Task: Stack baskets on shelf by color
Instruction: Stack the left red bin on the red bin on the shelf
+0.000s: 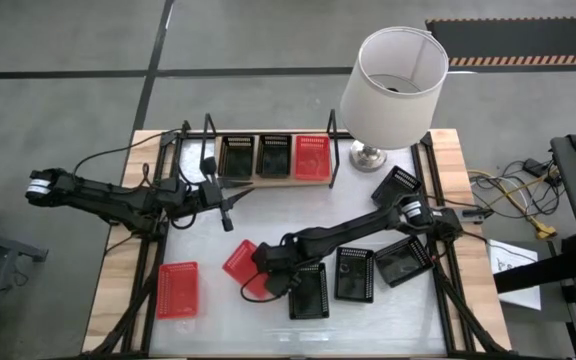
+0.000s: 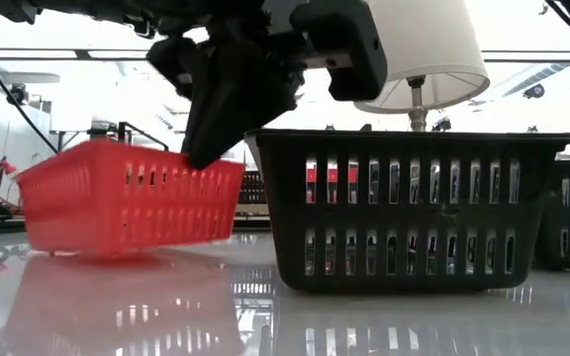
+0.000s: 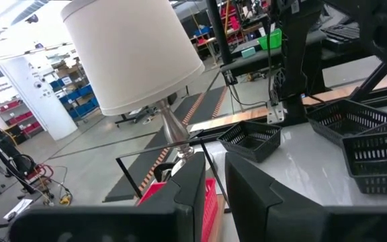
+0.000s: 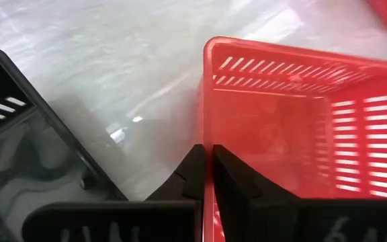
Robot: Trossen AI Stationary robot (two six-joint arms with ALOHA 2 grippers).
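Observation:
The shelf [image 1: 268, 178] stands at the table's far edge and carries two black baskets [image 1: 236, 157], [image 1: 273, 157] and one red basket [image 1: 311, 157]. My right gripper [image 1: 265, 272] is shut on a second red basket [image 1: 238, 262] in the middle of the table. That basket also shows in the low view [image 2: 117, 203]. A third red basket [image 1: 178, 290] rests flat near the left front. Several black baskets [image 1: 308, 292], [image 1: 354, 275], [image 1: 403, 262], [image 1: 395, 185] sit to the right. My left gripper [image 1: 228, 205] hovers before the shelf, its fingers a narrow gap apart, holding nothing. My right gripper [image 4: 208, 161] pinches the rim of one wall [image 4: 207, 128] of the red basket, one finger inside and one outside. The fingers come slanting down from above [image 2: 198, 153]. The basket is tilted, its held end slightly raised and its other end low by the table.
A white-shaded lamp [image 1: 393, 80] stands at the table's far right corner beside the shelf. A black basket [image 2: 414, 213] sits right beside the held red one. Black metal frame rods run along both table sides. Bare white tabletop [image 1: 218, 330] lies near the front edge.

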